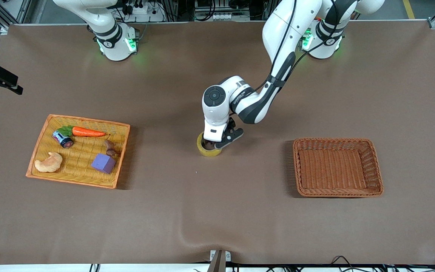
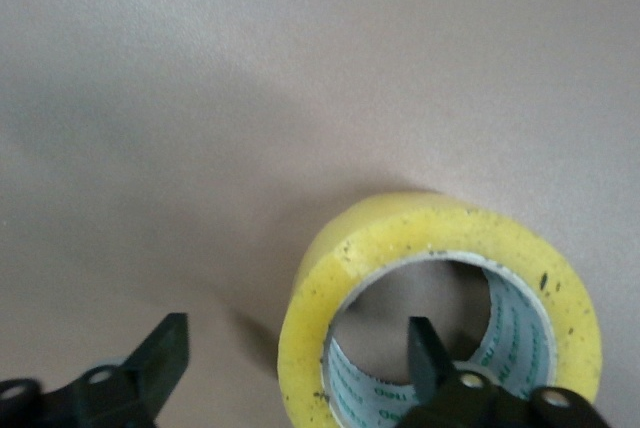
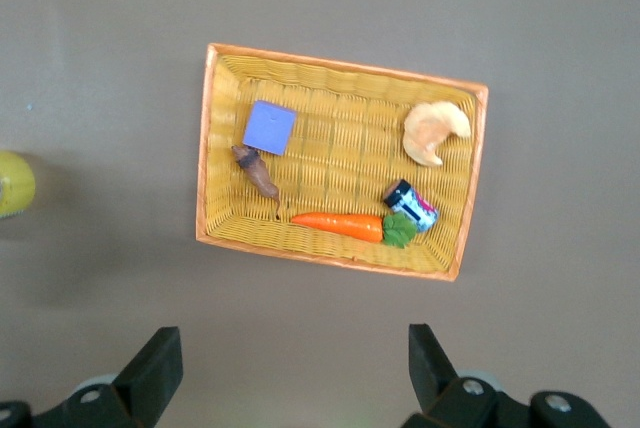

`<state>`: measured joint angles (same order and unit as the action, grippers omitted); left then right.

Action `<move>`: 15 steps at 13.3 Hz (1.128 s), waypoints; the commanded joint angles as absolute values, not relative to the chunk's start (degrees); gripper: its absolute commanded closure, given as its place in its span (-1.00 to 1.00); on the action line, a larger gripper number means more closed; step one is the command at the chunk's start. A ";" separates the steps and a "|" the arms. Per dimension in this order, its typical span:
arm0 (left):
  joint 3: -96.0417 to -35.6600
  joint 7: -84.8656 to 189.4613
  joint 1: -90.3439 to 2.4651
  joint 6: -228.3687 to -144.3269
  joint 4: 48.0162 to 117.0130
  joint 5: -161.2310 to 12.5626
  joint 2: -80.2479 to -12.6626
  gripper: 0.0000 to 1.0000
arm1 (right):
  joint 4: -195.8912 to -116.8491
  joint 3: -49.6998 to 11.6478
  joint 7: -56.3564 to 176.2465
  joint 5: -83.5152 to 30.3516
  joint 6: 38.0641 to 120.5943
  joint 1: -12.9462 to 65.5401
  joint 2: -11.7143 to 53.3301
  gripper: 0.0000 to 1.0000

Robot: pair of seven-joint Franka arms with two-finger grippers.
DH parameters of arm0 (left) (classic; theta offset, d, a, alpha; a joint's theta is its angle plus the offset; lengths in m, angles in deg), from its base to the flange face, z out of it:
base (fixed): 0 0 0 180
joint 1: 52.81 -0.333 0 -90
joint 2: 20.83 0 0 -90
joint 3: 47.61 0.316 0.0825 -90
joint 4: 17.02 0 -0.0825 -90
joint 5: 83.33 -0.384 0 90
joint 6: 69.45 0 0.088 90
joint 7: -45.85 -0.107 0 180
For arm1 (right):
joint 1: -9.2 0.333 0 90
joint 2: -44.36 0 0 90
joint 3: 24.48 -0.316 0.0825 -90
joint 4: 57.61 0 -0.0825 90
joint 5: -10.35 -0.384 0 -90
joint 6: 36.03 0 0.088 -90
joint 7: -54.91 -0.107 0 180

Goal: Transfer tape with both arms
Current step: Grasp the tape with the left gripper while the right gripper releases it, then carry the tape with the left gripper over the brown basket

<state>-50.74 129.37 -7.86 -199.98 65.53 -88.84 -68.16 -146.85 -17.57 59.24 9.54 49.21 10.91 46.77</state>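
Left tool (image 2: 298,366) is down on the yellow translucent tape roll (image 2: 440,298), jaws open straddling its wall, ready to pinch. Right tool (image 3: 290,373) waits open above the yellow wicker tray (image 3: 340,253).

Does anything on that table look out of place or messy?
Only the tape: it lies alone on the bare table between the yellow tray and the brown basket. The left gripper straddles its wall, open. Nothing looks spilled or damaged.

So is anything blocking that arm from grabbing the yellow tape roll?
Nothing visible does. The left end effector is open at the tape, one finger inside the ring's hole and the other outside its wall. Only bare table surrounds it. The right end effector waits, open, over the yellow tray.
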 commanded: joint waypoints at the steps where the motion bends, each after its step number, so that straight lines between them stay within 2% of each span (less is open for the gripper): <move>1: -50.34 131.80 -7.46 -199.88 64.54 -90.88 -69.26 1.00 | -147.79 -18.41 56.58 10.44 48.70 10.08 47.26 -1.00; 5: -50.25 132.59 -7.20 -199.88 64.54 -92.20 -69.00 1.00 | -147.35 -18.67 55.44 10.35 48.35 10.60 46.91 -1.00; 8: -50.25 133.74 -7.99 -198.92 64.54 -91.85 -66.37 1.00 | -147.35 -18.76 55.35 10.18 48.35 10.69 46.91 -1.00; 15: -50.60 132.42 -18.79 -184.69 65.77 -91.59 -53.63 1.00 | -147.35 -18.76 55.79 10.44 48.61 11.40 46.29 -1.00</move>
<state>-50.12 132.29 -16.84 -187.49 63.21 -90.71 -57.57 -147.30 -18.69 56.46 9.64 48.70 11.37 46.49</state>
